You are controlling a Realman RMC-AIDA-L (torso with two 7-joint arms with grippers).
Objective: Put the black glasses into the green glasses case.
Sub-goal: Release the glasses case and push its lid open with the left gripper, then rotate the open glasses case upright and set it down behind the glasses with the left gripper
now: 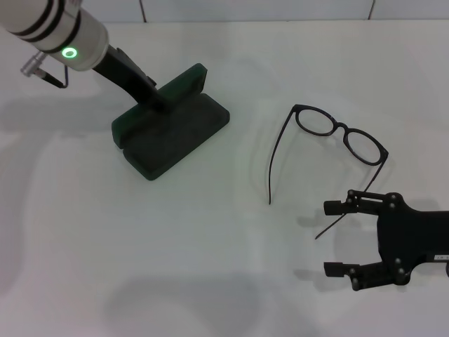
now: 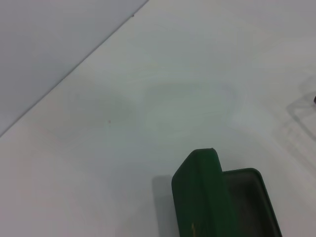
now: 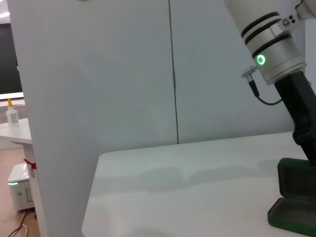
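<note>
The black glasses (image 1: 342, 132) lie unfolded on the white table, lenses toward the far right, with one temple arm running back toward my right gripper. The green glasses case (image 1: 172, 135) stands open at the left with its lid (image 1: 184, 83) raised. It also shows in the left wrist view (image 2: 200, 195) and the right wrist view (image 3: 295, 197). My left gripper (image 1: 156, 97) is at the raised lid, touching it. My right gripper (image 1: 337, 237) is open and empty, just in front of the glasses, with its upper finger beside the near temple arm.
The white table (image 1: 210, 267) fills the head view. Its back edge runs along the top, against a pale wall. The right wrist view shows the table's side edge (image 3: 91, 197) and a small white device on the floor (image 3: 19, 185).
</note>
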